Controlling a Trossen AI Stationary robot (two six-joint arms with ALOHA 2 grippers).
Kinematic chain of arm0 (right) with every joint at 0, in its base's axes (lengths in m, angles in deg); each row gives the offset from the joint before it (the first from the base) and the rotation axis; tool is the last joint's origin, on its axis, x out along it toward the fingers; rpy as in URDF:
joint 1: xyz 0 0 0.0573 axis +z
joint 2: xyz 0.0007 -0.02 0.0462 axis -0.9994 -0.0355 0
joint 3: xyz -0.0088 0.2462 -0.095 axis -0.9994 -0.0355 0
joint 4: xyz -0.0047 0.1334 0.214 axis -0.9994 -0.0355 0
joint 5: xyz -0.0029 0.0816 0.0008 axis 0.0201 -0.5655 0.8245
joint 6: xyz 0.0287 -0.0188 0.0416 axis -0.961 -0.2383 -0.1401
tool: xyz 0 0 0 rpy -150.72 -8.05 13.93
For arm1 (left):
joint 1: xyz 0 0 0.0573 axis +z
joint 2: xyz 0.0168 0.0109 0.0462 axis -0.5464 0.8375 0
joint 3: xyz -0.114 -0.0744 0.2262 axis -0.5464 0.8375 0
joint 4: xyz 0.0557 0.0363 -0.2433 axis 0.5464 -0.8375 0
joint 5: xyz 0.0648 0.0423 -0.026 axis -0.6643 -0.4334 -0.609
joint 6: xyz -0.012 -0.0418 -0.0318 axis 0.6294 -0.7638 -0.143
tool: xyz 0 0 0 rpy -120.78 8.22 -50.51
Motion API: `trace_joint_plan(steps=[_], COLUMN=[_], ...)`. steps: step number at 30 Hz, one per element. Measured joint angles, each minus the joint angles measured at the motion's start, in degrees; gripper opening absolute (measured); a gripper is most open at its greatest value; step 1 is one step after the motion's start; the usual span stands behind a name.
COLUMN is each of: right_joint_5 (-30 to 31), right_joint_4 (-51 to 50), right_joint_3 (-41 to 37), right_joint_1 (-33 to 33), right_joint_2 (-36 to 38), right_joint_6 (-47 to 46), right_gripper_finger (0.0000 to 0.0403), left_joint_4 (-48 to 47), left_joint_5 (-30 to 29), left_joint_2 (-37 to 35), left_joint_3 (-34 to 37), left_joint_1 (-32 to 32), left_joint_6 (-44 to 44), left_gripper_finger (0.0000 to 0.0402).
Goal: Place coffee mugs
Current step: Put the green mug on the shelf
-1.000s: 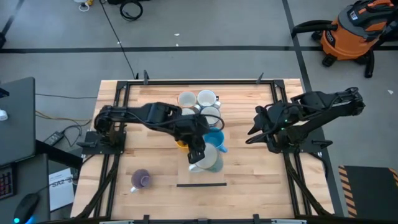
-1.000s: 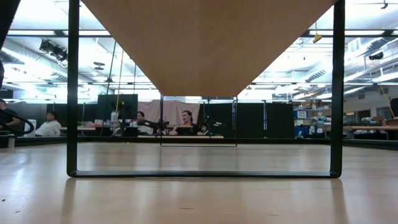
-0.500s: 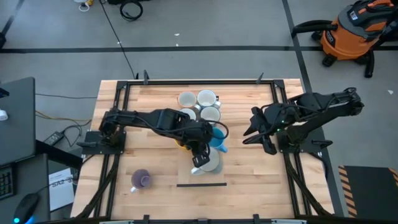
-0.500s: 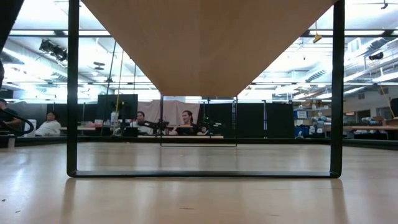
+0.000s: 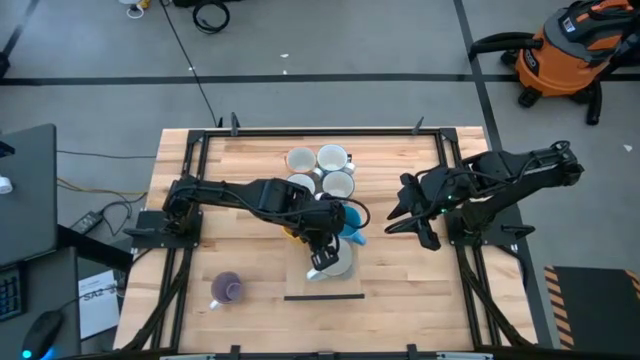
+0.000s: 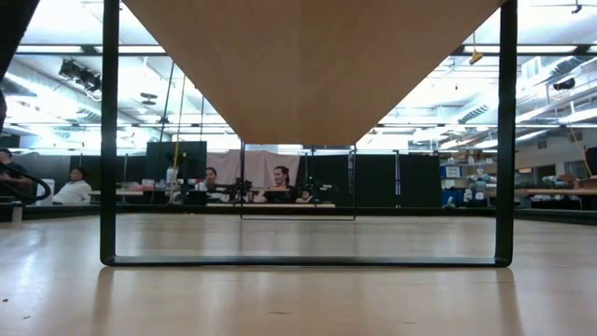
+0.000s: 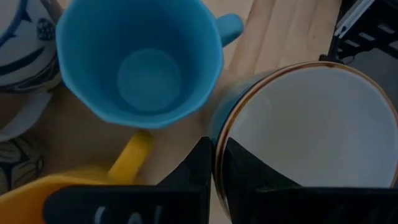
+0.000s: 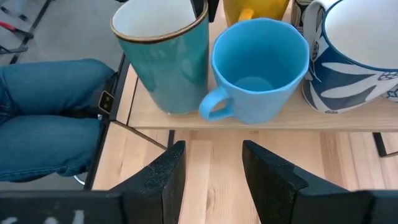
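Observation:
My left gripper (image 5: pixel 322 262) (image 7: pixel 214 149) is shut on a teal mug (image 5: pixel 337 262) (image 8: pixel 165 62) with a white inside and a brown rim, near the table's middle. A bright blue mug (image 5: pixel 347 220) (image 7: pixel 140 59) stands just beyond it, a yellow-orange mug (image 5: pixel 291 232) (image 7: pixel 68 180) beside that. Several white mugs (image 5: pixel 332 158) cluster toward the far edge; one has a blue pattern (image 8: pixel 354 56). A purple mug (image 5: pixel 228 288) stands alone near the near left. My right gripper (image 5: pixel 392 215) (image 8: pixel 211 149) is open, right of the blue mug, touching nothing. My left gripper holds the teal mug by its rim (image 7: pixel 216 163), on the side toward the yellow mug. One finger (image 7: pixel 245 171) is inside the mug and one finger (image 7: pixel 196 168) outside. The fingers come from above, pointing down. The mug stands nearly upright, its base (image 8: pixel 171 109) level with the top of a raised wooden board.
A thin dark strip (image 5: pixel 325 297) lies on the table just nearer than the teal mug. Black frame rails (image 5: pixel 190 150) run along the table's sides. Bare wood (image 5: pixel 400 280) lies between the mugs and the right arm. A person's denim-clad legs (image 8: pixel 50 106) show beyond the table.
My left gripper has carried the teal mug a little toward the near edge and lowered it next to the blue mug; the mug shows smaller from above than before. My right gripper has shifted slightly toward the table's left, nearer the mugs.

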Motion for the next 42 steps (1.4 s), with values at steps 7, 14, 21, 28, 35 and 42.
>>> trace_joint_plan(steps=[7,14,21,28,35,42], right_joint_5=[0.0,0.0,0.0,0.0,0.0,-0.1], right_joint_4=[0.0,0.0,0.0,0.0,0.0,0.0], right_joint_3=[0.0,0.0,0.0,0.0,0.0,0.0], right_joint_1=[0.0,0.0,0.0,0.0,0.0,0.0], right_joint_2=[-0.4,-0.5,-0.5,-0.5,-0.5,-0.5], right_joint_6=[0.0,0.0,0.0,0.0,0.0,0.0], right_gripper_finger=[0.0165,0.0165,0.0165,0.0165,0.0165,0.0165], left_joint_4=[-0.7,-0.7,-0.7,-0.3,0.8,1.0], left_joint_5=[0.1,0.1,0.1,0.1,0.2,0.6], left_joint_2=[0.4,0.5,0.5,0.5,0.5,0.5], left_joint_3=[0.0,0.0,0.0,0.0,0.0,0.0], left_joint_1=[0.0,0.0,0.0,0.0,0.0,0.0], left_joint_6=[-0.1,-0.1,-0.1,0.0,0.5,0.5], left_gripper_finger=[0.0031,0.0051,0.0054,0.0054,0.0055,0.0055])
